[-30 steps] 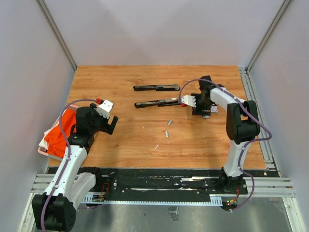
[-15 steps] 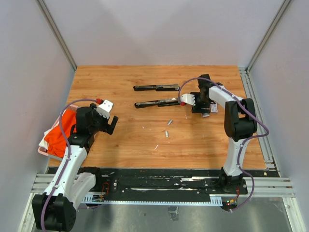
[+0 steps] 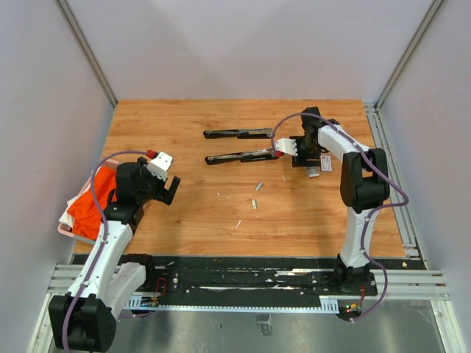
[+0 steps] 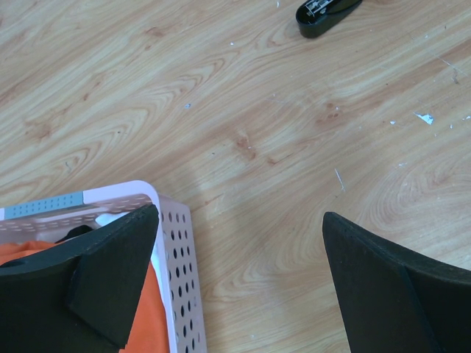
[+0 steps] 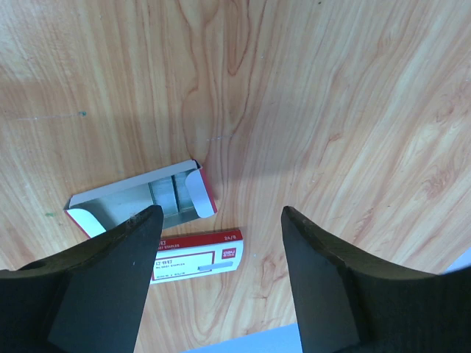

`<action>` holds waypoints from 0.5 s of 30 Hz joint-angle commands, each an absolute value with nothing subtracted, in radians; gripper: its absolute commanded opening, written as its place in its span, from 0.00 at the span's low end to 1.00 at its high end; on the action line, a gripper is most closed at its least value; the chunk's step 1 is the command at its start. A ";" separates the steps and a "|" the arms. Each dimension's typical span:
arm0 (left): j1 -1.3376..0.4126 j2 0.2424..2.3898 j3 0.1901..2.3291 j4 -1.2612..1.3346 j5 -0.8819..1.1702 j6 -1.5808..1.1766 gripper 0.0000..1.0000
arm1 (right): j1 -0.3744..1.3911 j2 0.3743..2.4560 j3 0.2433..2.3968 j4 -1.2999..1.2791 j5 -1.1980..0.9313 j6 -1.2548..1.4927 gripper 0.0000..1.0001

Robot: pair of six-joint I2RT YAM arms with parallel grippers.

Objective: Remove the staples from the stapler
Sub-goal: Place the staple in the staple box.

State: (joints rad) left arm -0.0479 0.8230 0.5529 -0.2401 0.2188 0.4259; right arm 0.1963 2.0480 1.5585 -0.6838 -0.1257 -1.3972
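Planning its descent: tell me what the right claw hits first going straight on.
Likely the closed staple box, inside the right claw's span; otherwise the red end of the open one.

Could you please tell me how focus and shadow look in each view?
Top external: even light, soft shadows. Left wrist: tabletop crisp, left fingers soft-edged. Right wrist: a broad shadow darkens the wood beside the open staple box; right fingers blurred too.
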 commanded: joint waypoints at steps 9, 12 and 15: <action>-0.041 0.821 0.545 -0.213 0.226 0.439 0.98 | 0.192 2.070 1.648 -0.881 -0.176 -1.519 0.78; -0.041 0.821 0.545 -0.215 0.228 0.440 0.98 | 0.191 2.046 1.649 -0.874 -0.194 -1.499 0.80; -0.041 0.821 0.545 -0.215 0.230 0.440 0.98 | 0.197 1.991 1.631 -0.842 -0.251 -1.448 0.86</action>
